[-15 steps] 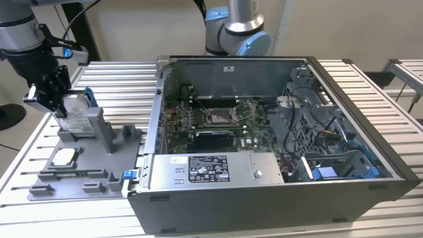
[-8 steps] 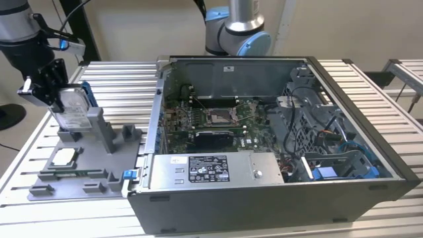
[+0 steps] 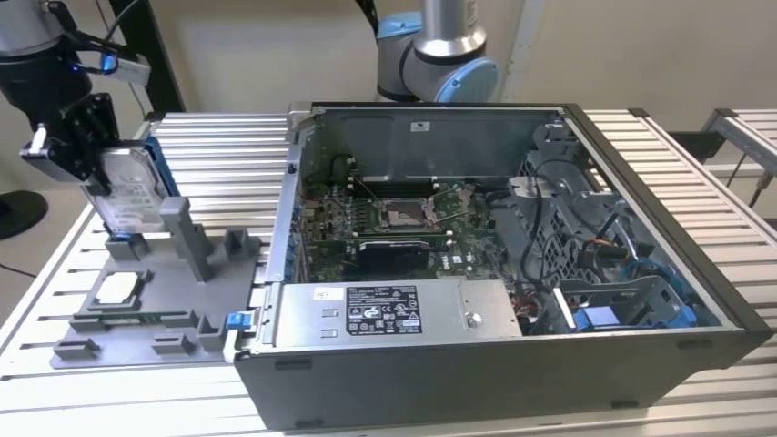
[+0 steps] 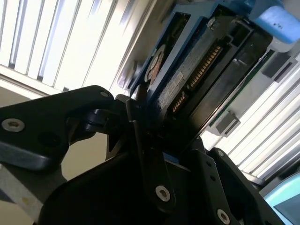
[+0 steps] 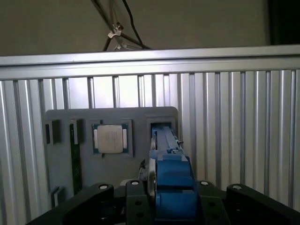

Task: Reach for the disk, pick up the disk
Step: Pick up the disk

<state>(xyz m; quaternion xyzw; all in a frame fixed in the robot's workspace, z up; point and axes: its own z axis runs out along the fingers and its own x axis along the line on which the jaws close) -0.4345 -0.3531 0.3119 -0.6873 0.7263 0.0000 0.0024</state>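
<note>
Standing upright in the exterior view's upper left, the disk (image 3: 129, 193) sat clamped between the jaws (arm (image 3: 35, 55) hanging vertically above).

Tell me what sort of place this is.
Probably a robot computer-assembly bench: open black desktop computer case on slatted aluminium table, grey plastic parts fixture, black gripper clamping a silver hard disk drive.

Slatted aluminium table (image 3: 225, 182) with grey fixture tray (image 3: 182, 300) beside open computer case (image 3: 486, 382).

Exterior view overlooks the table (image 3: 218, 146) from above; both wrist views hug the disk (image 4: 187, 79) (image 5: 171, 187).
</note>
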